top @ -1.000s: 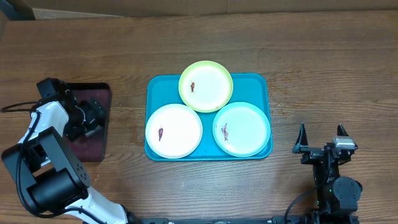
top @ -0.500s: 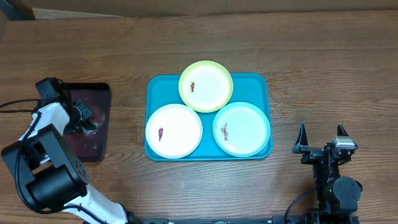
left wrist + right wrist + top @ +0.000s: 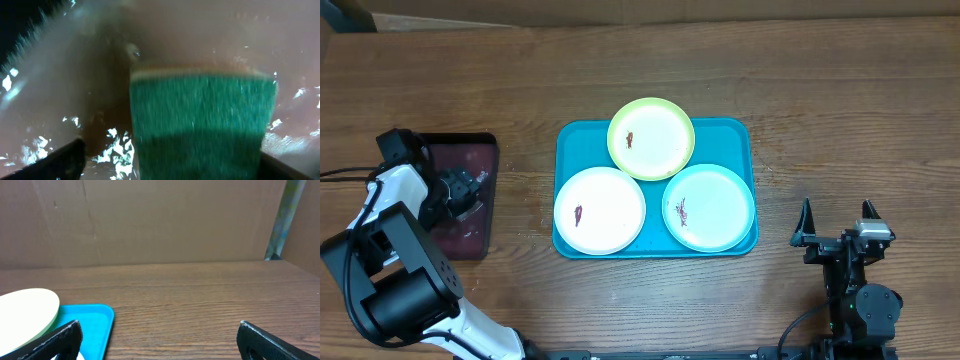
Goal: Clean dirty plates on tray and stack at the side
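Observation:
Three plates lie on the turquoise tray [image 3: 739,134]: a lime-green rimmed plate [image 3: 651,138] at the back, a white plate [image 3: 600,210] front left, a pale aqua plate [image 3: 709,207] front right. Each carries a small dark red smear. My left gripper [image 3: 465,190] is down in a dark maroon tray [image 3: 470,150], left of the turquoise tray. In the left wrist view its fingers [image 3: 170,165] are open around a green sponge [image 3: 200,115], with a gap at the left finger. My right gripper [image 3: 838,228] is open and empty, right of the tray. The right wrist view shows the tray corner [image 3: 87,322] and the lime plate [image 3: 25,312].
The maroon tray's wet surface [image 3: 200,35] glistens around the sponge. A brown cardboard wall [image 3: 165,220] stands behind the wooden table [image 3: 840,90]. The left arm's white body [image 3: 395,200] reaches along the table's left edge.
My left gripper shifted left over the maroon tray, then back to the right. The plates, the turquoise tray and the right arm have not moved.

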`<move>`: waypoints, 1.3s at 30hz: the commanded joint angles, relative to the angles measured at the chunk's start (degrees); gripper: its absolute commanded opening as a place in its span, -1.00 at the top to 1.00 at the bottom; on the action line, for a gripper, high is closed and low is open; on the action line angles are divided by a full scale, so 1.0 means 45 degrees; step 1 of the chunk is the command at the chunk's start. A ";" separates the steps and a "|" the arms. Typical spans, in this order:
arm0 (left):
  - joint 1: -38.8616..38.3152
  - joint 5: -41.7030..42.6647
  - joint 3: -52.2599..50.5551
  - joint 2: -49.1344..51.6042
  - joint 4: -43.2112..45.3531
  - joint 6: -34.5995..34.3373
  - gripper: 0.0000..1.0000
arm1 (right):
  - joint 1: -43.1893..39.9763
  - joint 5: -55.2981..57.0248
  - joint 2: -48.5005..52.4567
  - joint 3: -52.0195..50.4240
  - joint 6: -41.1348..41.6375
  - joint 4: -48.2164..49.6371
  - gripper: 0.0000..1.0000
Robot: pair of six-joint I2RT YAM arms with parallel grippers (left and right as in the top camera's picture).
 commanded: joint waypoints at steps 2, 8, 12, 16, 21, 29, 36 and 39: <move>0.0015 0.2773 -0.0631 0.0738 -0.0578 -0.0112 0.10 | 0.0073 -0.0015 -0.0107 -0.0136 -0.0015 0.0087 -1.00; 0.0044 0.2671 -0.0631 0.0743 -0.0656 -0.0112 0.92 | 0.0073 -0.0015 -0.0107 -0.0136 -0.0019 0.0087 -1.00; 0.0053 0.1569 -0.0631 0.0743 -0.0325 -0.0092 -1.00 | 0.0073 -0.0015 -0.0102 -0.0136 -0.0015 0.0087 -1.00; 0.0053 0.0325 -0.0631 0.0743 0.0243 -0.0097 -0.99 | 0.0073 -0.0015 -0.0102 -0.0136 -0.0015 0.0087 -1.00; 0.0053 -0.0185 -0.0631 0.0743 0.1161 -0.0102 -1.00 | 0.0073 -0.0015 -0.0107 -0.0136 -0.0015 0.0087 -1.00; 0.0053 0.0049 -0.0631 0.0743 0.1190 -0.0117 -0.59 | 0.0073 -0.0015 -0.0102 -0.0136 -0.0015 0.0087 -1.00; 0.0053 0.2176 -0.0631 0.0743 0.0520 -0.0112 -1.00 | 0.0073 -0.0015 -0.0107 -0.0136 -0.0015 0.0087 -1.00; 0.0049 0.3026 -0.0631 0.0743 0.0107 -0.0121 -0.96 | 0.0073 -0.0015 -0.0102 -0.0136 -0.0015 0.0087 -1.00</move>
